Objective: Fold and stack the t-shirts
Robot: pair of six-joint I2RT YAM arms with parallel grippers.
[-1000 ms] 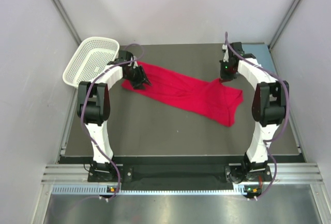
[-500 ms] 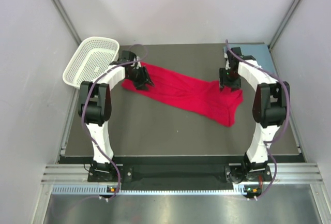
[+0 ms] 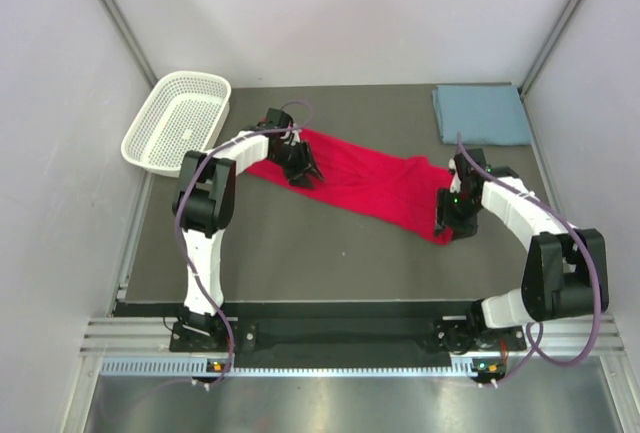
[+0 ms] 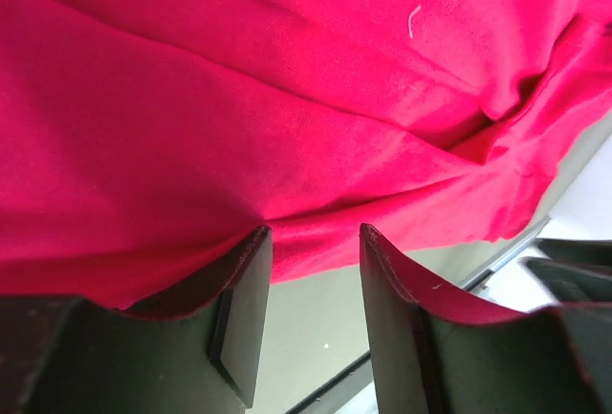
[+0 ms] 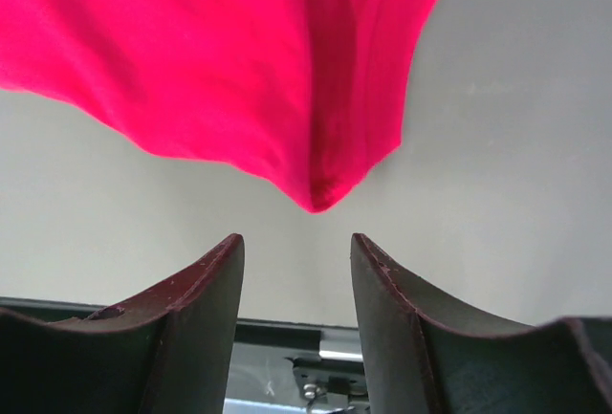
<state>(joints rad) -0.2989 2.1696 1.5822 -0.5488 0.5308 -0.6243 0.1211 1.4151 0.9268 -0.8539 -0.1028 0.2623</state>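
Red t-shirt [image 3: 360,181] lies stretched out on the counter [image 3: 300,263] just right of the basket [image 3: 150,128], not folded yet. Left end effector [image 4: 316,232] and right end effector [image 5: 296,239] both gape open at its ends, so I reckon pinching the corners comes next.

A bright red t-shirt [image 3: 360,181] is pictured stretched in a long, rumpled band across the dark tabletop [image 3: 300,243], laid on a slant from the far left toward the near right. It is left unfolded, and its cloth is gathered into lengthwise creases (a short white thread is seen clinging to the fabric in the left wrist view). Its near-right end is drawn into a doubled-over point that lies flat on the surface. A second t-shirt [image 3: 480,115], dusty blue-grey, is shown folded into a neat, flat rectangle at the far right corner, well apart from the red one.
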